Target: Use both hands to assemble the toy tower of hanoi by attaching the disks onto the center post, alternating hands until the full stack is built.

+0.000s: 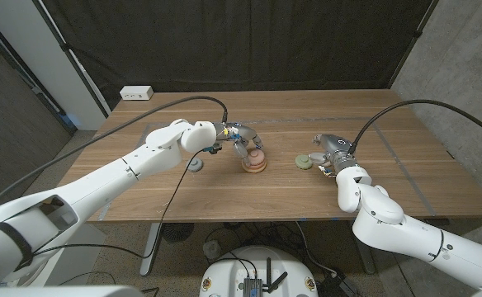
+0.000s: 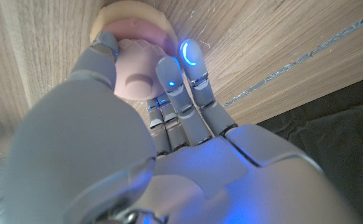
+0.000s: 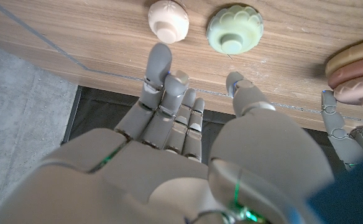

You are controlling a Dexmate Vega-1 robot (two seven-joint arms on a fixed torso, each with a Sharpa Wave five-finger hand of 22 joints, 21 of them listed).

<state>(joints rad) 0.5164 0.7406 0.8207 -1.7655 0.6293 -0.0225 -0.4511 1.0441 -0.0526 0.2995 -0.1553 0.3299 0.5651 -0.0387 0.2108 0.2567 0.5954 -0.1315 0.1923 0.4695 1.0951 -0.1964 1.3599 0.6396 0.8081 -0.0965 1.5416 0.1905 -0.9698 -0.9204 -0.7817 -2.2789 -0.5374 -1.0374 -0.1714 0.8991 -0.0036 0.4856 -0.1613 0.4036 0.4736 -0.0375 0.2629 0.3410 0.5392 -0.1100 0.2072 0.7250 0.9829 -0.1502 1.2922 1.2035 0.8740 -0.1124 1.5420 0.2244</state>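
Observation:
The stack (image 1: 253, 162) of tan and pink disks stands at the table's middle. My left hand (image 1: 239, 142) reaches over it from the left and pinches a small pink disk (image 2: 138, 78) between thumb and fingers (image 2: 184, 56), right over a darker pink disk on a wider tan one (image 2: 132, 15). My right hand (image 1: 332, 153) hovers to the stack's right, fingers (image 3: 160, 68) apart and holding nothing. Just beyond its fingertips lie a green scalloped disk (image 3: 234, 28) (image 1: 304, 162) and a cream disk (image 3: 168, 20). The stack (image 3: 358, 68) also shows in the right wrist view. The post is hidden.
A grey-blue disk (image 1: 196, 165) lies on the table left of the stack, under my left forearm. A white power strip (image 1: 136, 93) sits at the far left corner. A dark curtain hangs behind the wooden table (image 1: 389, 132).

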